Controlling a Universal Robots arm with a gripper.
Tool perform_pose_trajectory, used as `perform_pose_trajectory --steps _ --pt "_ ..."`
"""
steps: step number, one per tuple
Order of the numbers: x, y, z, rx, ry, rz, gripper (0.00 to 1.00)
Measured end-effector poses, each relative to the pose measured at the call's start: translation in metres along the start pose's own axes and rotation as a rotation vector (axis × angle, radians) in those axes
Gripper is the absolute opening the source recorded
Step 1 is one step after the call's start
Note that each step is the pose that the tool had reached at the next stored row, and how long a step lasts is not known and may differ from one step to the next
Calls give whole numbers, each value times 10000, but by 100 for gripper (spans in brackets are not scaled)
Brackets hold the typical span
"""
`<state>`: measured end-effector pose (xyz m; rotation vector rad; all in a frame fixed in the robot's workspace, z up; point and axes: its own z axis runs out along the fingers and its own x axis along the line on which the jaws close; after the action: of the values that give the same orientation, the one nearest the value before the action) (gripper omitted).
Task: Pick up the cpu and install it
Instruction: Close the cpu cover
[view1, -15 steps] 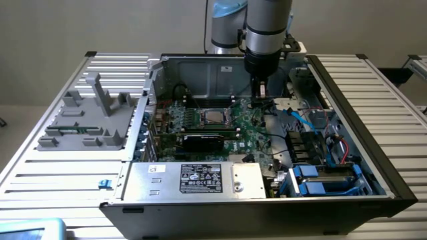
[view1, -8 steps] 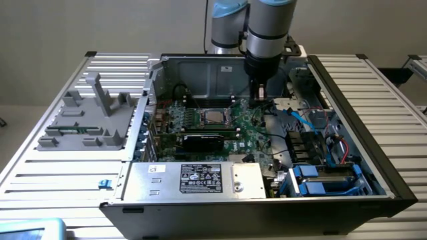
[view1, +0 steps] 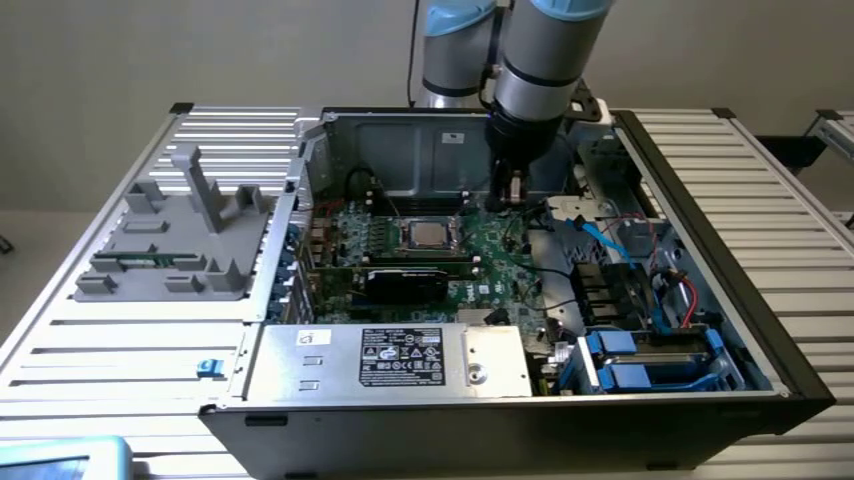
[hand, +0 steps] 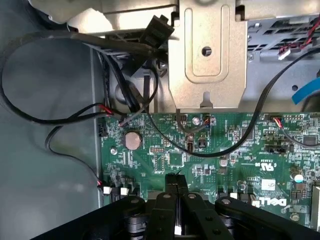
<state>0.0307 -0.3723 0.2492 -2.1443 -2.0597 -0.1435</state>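
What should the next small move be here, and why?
Probably a short lift straight up, clear of the case. The cpu already lies in its socket on the motherboard. The gripper is shut with nothing between its fingers and hangs low over the board, to the exterior view's right of the cpu.

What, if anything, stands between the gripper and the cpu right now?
Nothing visible does. The gripper, shut, hangs low over the motherboard just to the exterior view's right of the cpu, which lies inside the silver socket frame. Only low board parts lie in the gap between them.
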Motion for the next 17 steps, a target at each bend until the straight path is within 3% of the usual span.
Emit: perform_pose_trajectory --steps 3,5,10,13,17 --pt "-11 0 -6 269 173 40 11" --pt "-11 -14 -18 367 263 55 11" --pt "-14 -134 -39 415 417 52 11" --pt "-21 -249 -35 420 450 50 11" --pt "-28 -394 -29 420 450 51 11"
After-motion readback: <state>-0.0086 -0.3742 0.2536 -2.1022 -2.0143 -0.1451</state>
